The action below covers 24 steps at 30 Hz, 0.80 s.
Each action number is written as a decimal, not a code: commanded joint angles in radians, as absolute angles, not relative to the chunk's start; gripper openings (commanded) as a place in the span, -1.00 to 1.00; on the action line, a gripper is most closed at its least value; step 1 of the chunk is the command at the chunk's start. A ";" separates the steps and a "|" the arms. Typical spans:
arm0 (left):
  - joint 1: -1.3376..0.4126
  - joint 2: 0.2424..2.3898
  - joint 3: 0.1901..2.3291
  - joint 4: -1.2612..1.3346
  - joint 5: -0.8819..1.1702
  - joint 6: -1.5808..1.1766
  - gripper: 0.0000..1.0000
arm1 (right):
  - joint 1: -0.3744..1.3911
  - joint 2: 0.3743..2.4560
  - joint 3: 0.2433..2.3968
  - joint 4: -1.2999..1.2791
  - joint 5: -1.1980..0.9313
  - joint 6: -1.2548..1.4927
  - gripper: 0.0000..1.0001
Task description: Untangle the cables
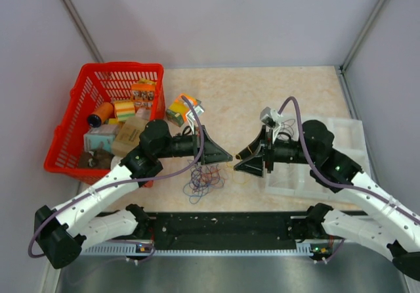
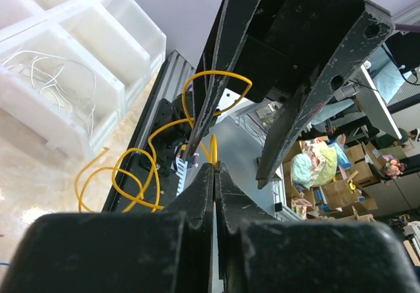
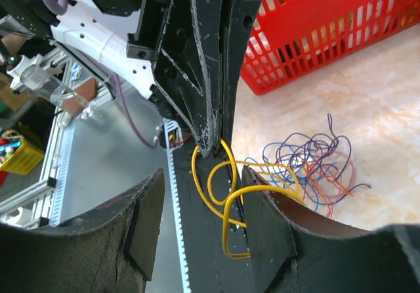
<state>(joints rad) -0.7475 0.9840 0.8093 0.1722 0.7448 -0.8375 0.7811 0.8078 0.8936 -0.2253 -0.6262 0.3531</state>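
My left gripper [image 1: 228,156] is shut on a yellow cable [image 2: 131,175], pinched at its fingertips [image 2: 214,167] above the table. The cable's loops hang from that pinch [image 3: 207,150] and lie between the fingers of my right gripper [image 3: 200,201], which is open; one loop [image 3: 224,227] touches its right finger [image 3: 269,214]. In the top view my right gripper [image 1: 239,161] faces the left one tip to tip. A tangle of blue, purple and red-orange cables [image 1: 205,180] lies on the table below them, also in the right wrist view [image 3: 315,165].
A red basket [image 1: 65,129] of small packages stands at the left. A white compartment tray [image 1: 348,132] stands at the right, with thin white wires [image 2: 52,76] in one compartment. A black rail [image 1: 223,224] runs along the near edge.
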 commanded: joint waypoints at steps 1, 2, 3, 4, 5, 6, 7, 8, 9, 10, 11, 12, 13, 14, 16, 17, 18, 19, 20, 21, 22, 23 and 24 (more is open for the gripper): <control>-0.747 0.974 0.841 0.230 0.775 -0.856 -1.00 | 0.775 0.822 0.881 -0.149 -0.670 0.385 0.01; -0.747 0.973 0.841 0.235 0.773 -0.862 -1.00 | 0.775 0.824 0.881 -0.150 -0.669 0.384 0.01; -0.747 0.970 0.842 0.236 0.767 -0.864 -1.00 | 0.775 0.830 0.881 -0.149 -0.669 0.379 0.01; -0.746 0.966 0.842 0.232 0.761 -0.867 -1.00 | 0.775 0.837 0.879 -0.147 -0.673 0.382 0.01; -0.747 0.963 0.841 0.232 0.756 -0.871 -1.00 | 0.775 0.844 0.876 -0.141 -0.679 0.387 0.01; -0.746 0.960 0.838 0.233 0.750 -0.876 -1.00 | 0.776 0.850 0.870 -0.129 -0.686 0.393 0.02; -0.747 0.959 0.835 0.236 0.750 -0.883 -1.00 | 0.776 0.854 0.861 -0.115 -0.692 0.402 0.01; -0.747 0.959 0.831 0.242 0.749 -0.888 -1.00 | 0.776 0.859 0.853 -0.095 -0.698 0.411 -0.02; -0.747 0.957 0.831 0.245 0.746 -0.890 -1.00 | 0.776 0.861 0.845 -0.081 -0.703 0.417 -0.03; -0.747 0.956 0.830 0.244 0.739 -0.890 -1.00 | 0.778 0.864 0.839 -0.069 -0.709 0.422 -0.05; -0.746 0.954 0.828 0.242 0.733 -0.890 -1.00 | 0.776 0.864 0.833 -0.060 -0.712 0.423 -0.07; -0.747 0.953 0.828 0.242 0.729 -0.891 -1.00 | 0.779 0.867 0.830 -0.058 -0.710 0.423 -0.13; -0.747 0.951 0.830 0.242 0.721 -0.891 -1.00 | 0.778 0.867 0.825 -0.055 -0.709 0.425 -0.20; -0.747 0.950 0.831 0.238 0.715 -0.890 -1.00 | 0.779 0.865 0.822 -0.054 -0.709 0.425 -0.27; -0.747 0.950 0.836 0.236 0.709 -0.887 -1.00 | 0.779 0.865 0.818 -0.054 -0.700 0.426 -0.62; -0.747 0.950 0.841 0.227 0.703 -0.881 -1.00 | 0.779 0.861 0.816 -0.054 -0.681 0.426 -0.86; -0.746 0.951 0.851 0.203 0.690 -0.859 -1.00 | 0.781 0.847 0.816 -0.061 -0.642 0.429 -1.00; -0.747 0.951 0.870 0.157 0.671 -0.833 -0.94 | 0.778 0.832 0.815 -0.074 -0.576 0.434 -1.00; -0.746 0.948 0.886 0.103 0.645 -0.801 -0.76 | 0.778 0.822 0.815 -0.089 -0.508 0.439 -1.00; -0.749 0.939 0.906 0.028 0.570 -0.761 -0.40 | 0.776 0.812 0.821 -0.124 -0.423 0.440 -1.00; -0.747 0.924 0.920 -0.065 0.483 -0.730 -0.11 | 0.778 0.802 0.831 -0.167 -0.323 0.434 -1.00; -0.747 0.902 0.931 -0.127 0.394 -0.695 0.13 | 0.776 0.799 0.848 -0.228 -0.230 0.431 -1.00; -0.747 0.882 0.936 -0.190 0.318 -0.669 0.45 | 0.773 0.798 0.867 -0.295 -0.109 0.434 -1.00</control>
